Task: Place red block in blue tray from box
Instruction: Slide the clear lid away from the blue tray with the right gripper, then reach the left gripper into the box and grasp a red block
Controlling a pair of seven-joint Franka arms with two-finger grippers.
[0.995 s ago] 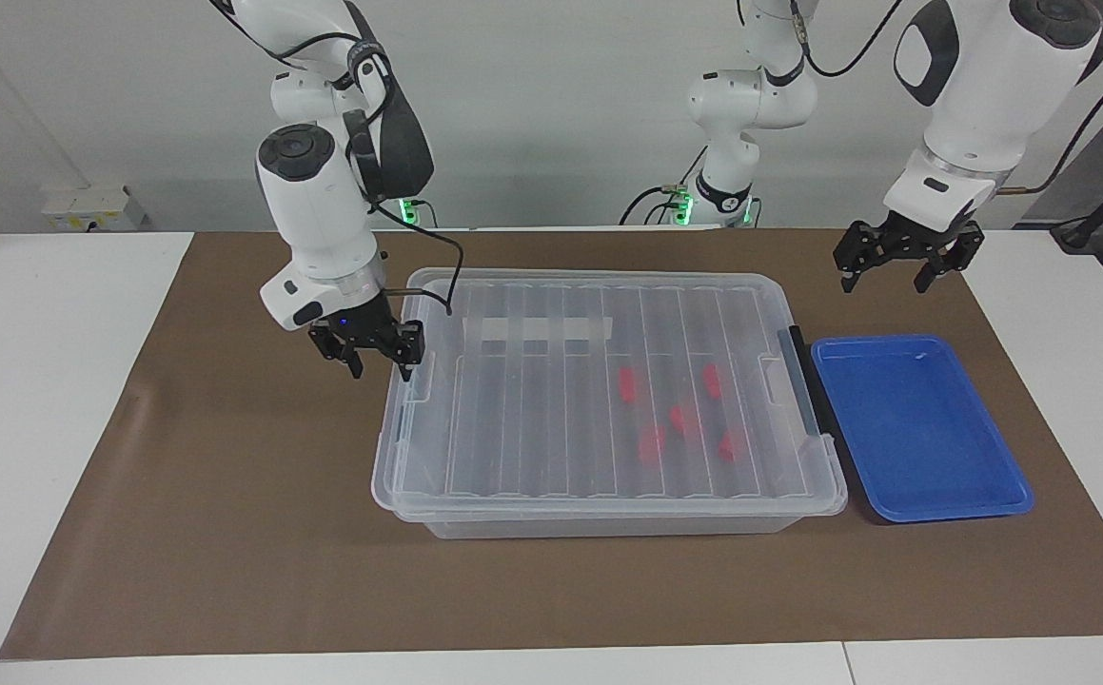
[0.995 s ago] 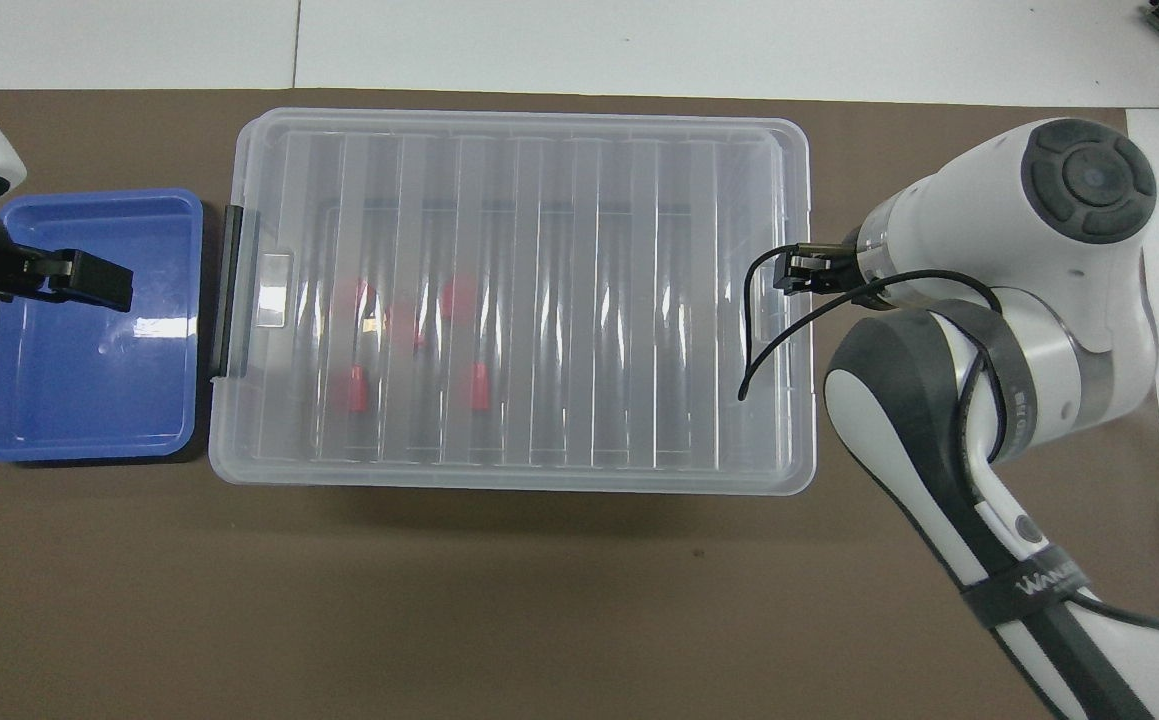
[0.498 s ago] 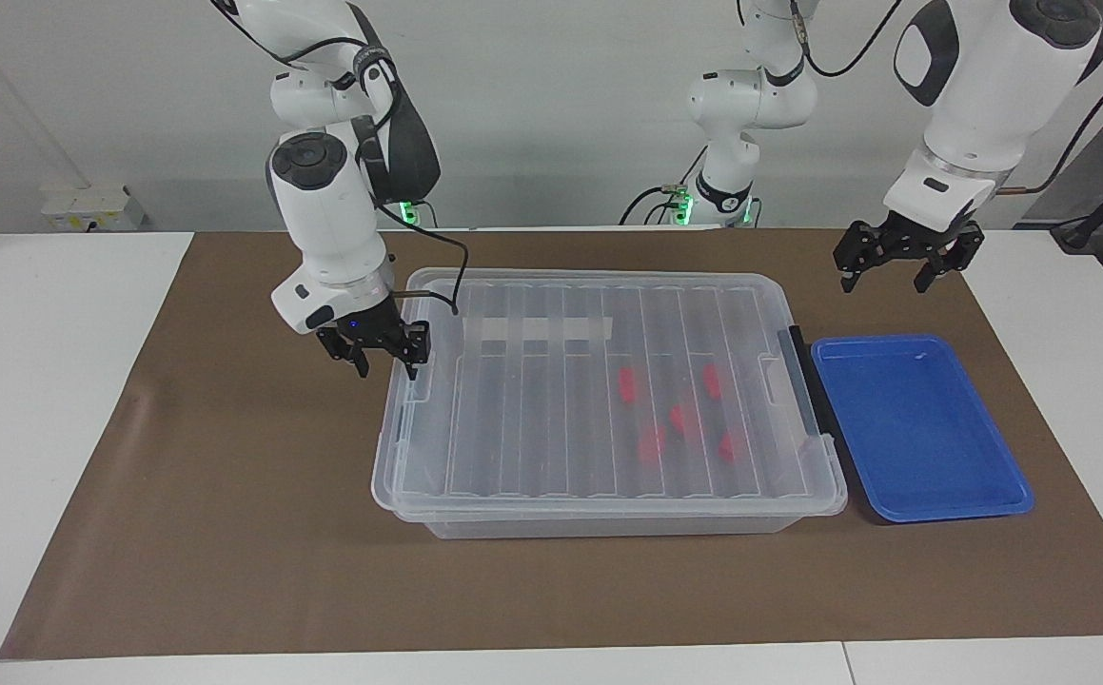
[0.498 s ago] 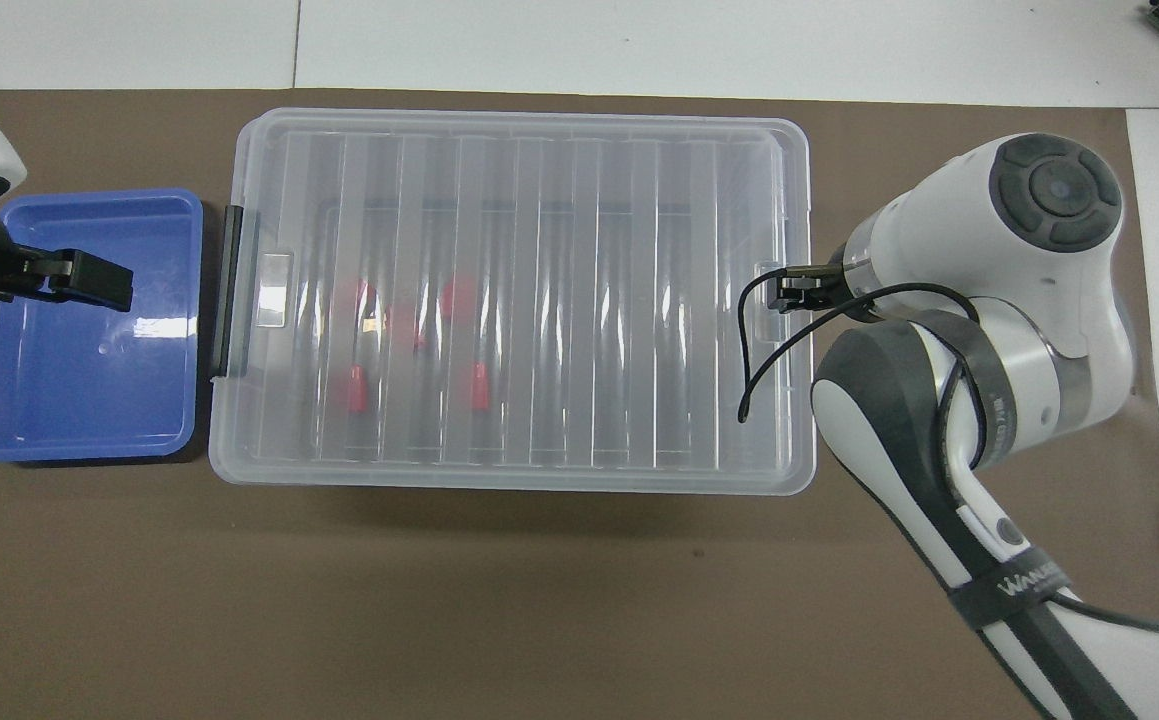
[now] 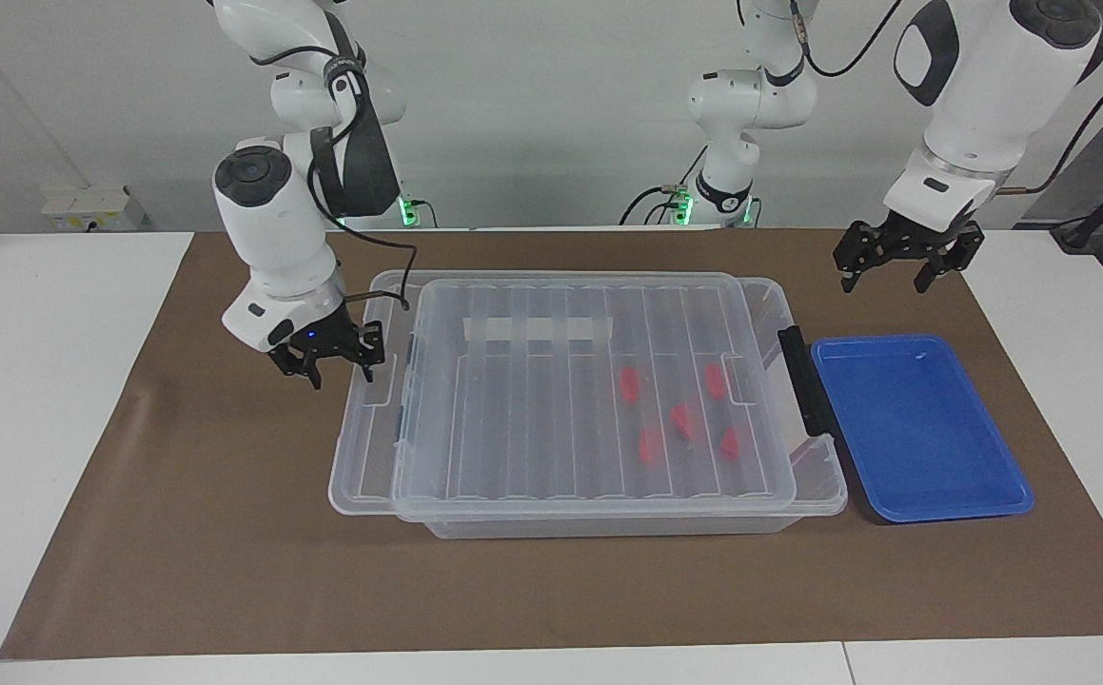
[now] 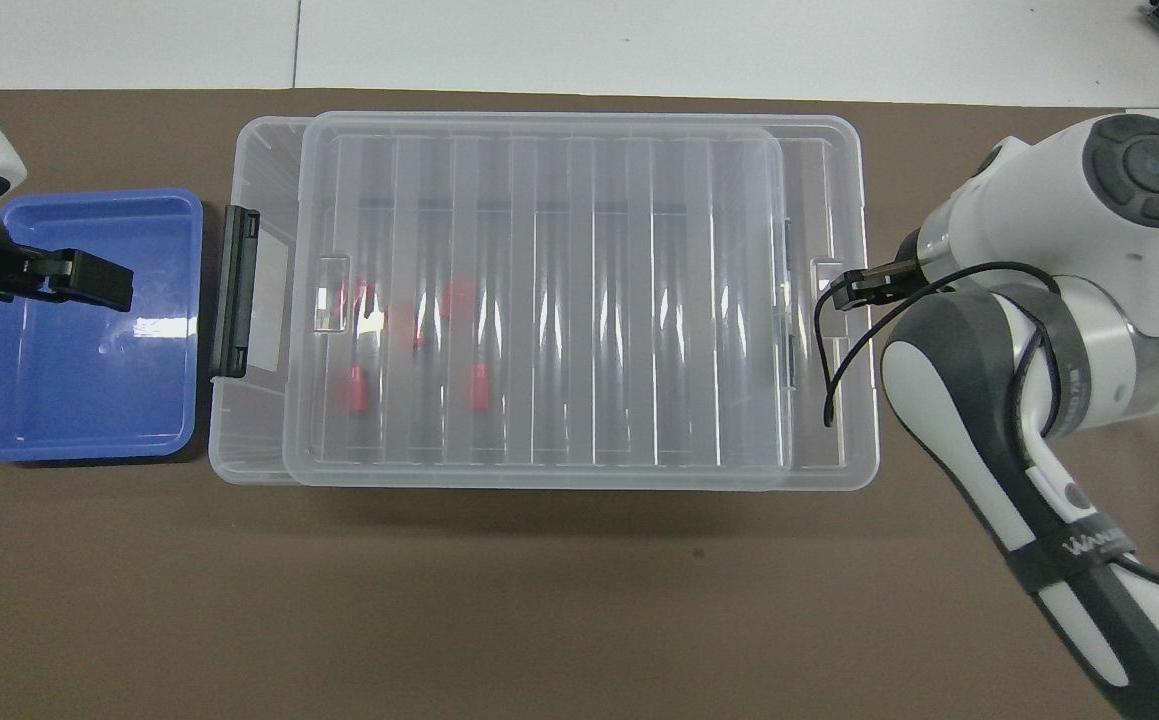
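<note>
Brown paper (image 5: pixel 227 533) covers the white table (image 5: pixel 47 381); right gripper (image 5: pixel 328 357) grips lid (image 5: pixel 551 400).

five red blocks (image 5: pixel 675 419) lie in the clear box (image 5: pixel 608 518), lid askew, beside the blue tray (image 5: pixel 922 428).

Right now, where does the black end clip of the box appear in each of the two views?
Facing view: the black end clip stands at the box's end, right of centre, beside the blue tray.
Overhead view: the clip is left of centre, again between box and tray.
Shared landmark: the blue tray, which lies next to the clip in both.
</note>
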